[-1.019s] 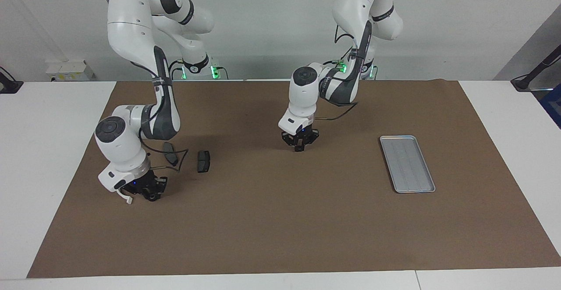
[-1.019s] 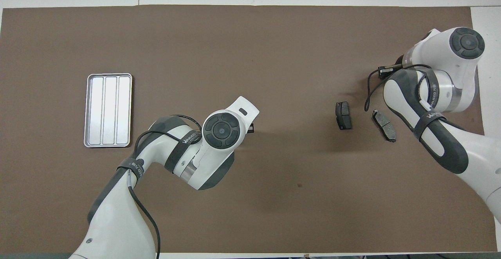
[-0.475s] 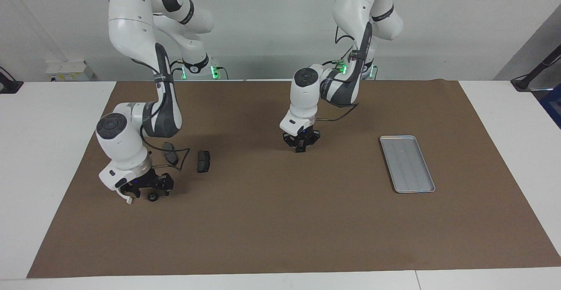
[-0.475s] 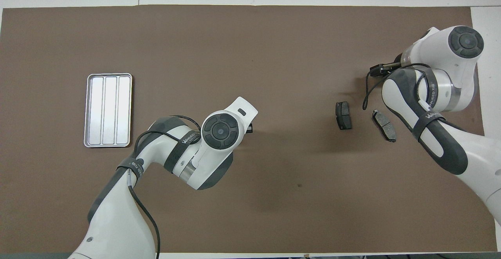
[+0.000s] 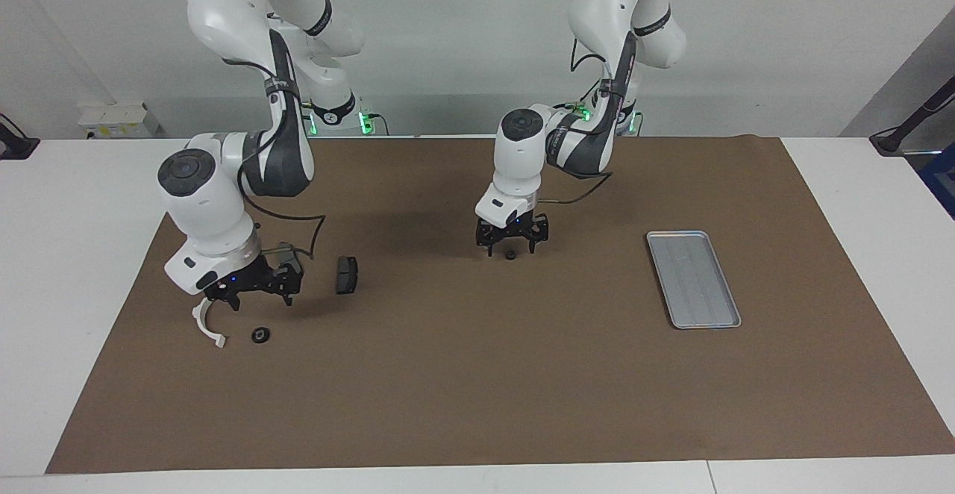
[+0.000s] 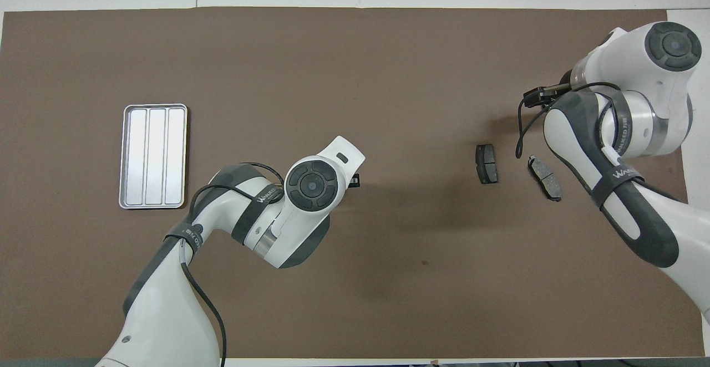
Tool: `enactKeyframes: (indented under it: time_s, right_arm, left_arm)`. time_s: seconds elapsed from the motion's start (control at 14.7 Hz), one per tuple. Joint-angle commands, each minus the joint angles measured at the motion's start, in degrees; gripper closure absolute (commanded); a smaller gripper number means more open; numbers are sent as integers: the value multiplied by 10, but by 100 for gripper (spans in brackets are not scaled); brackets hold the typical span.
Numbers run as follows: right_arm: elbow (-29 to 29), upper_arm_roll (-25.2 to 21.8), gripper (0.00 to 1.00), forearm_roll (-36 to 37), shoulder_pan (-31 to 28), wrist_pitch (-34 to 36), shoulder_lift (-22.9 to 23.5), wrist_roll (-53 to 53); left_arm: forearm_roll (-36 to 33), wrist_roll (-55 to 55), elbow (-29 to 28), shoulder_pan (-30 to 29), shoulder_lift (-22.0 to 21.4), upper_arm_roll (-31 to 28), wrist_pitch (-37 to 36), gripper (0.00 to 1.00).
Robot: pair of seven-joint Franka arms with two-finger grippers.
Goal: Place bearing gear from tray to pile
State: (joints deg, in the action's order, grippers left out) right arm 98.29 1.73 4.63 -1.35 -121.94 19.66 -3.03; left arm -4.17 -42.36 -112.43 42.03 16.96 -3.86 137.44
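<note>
A small dark round bearing gear (image 5: pixel 260 335) lies on the brown mat beside the white half-ring bracket (image 5: pixel 207 324) of the pile. Two dark pads (image 5: pixel 346 274) (image 6: pixel 544 177) lie nearer to the robots. My right gripper (image 5: pixel 257 296) hangs open just above the gear, holding nothing. Over the middle of the mat my left gripper (image 5: pixel 511 244) is open, and a second small dark piece (image 5: pixel 510 254) lies on the mat under it. The silver tray (image 5: pixel 694 279) (image 6: pixel 153 156) toward the left arm's end holds nothing. In the overhead view both arms' wrists hide the gear, the bracket and most of their grippers.
The brown mat (image 5: pixel 477 389) covers most of the white table. A loose cable (image 5: pixel 310 244) loops from the right arm's wrist beside the pads. A wide stretch of bare mat lies between the pile and the tray.
The right gripper opened, left the round gear on the mat by the bracket and rose. The left gripper opened too, leaving a small dark piece on the mat.
</note>
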Motion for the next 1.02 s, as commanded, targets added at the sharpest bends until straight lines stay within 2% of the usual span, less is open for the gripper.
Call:
enactKeyframes:
  time_s: [0.0, 0.34, 0.61, 0.75, 0.95]
  right_arm:
    - [2, 4, 0, -8, 18, 41, -33, 35]
    - [2, 4, 0, -11, 106, 108, -71, 245]
    - [2, 12, 0, -12, 192, 114, -81, 428]
    - [3, 14, 0, -29, 223, 113, -82, 494]
    - [7, 15, 0, -55, 264, 108, -87, 576]
  left_arm:
    - [-14, -11, 29, -47, -39, 3, -24, 0]
    - [-15, 11, 75, -165, -77, 3, -59, 0]
    - [-8, 135, 75, -273, -99, 7, -74, 0]
    - [-7, 180, 78, -307, -100, 7, -74, 0]
    - [-8, 255, 78, -342, -126, 0, -80, 0]
